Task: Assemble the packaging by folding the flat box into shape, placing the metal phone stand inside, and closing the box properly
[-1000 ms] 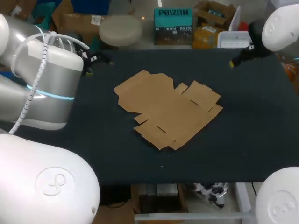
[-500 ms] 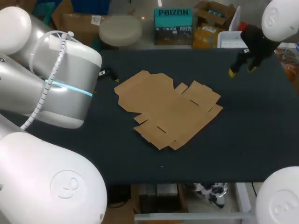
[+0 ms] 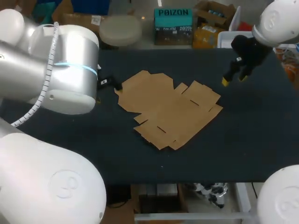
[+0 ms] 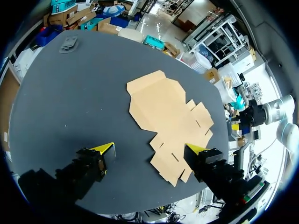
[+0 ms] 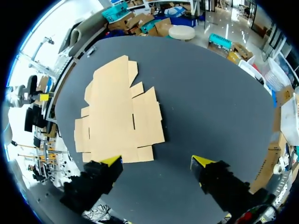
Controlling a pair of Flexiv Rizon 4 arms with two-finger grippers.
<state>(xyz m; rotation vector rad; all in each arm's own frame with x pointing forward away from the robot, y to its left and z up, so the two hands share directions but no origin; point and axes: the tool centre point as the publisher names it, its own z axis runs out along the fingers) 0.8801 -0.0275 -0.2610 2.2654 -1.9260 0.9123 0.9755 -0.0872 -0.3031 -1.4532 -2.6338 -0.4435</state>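
1. The flat box lies at the middle of the dark table, well apart from a small grey object at a far corner, too small to identify.
2. The box is an unfolded cardboard sheet, with its flaps spread flat.
3. Its long axis runs diagonally from far left to near right.
4. The left gripper is at the box's far-left edge, its fingers spread wide.
5. The right gripper hangs near the far-right flap, its jaws parted.
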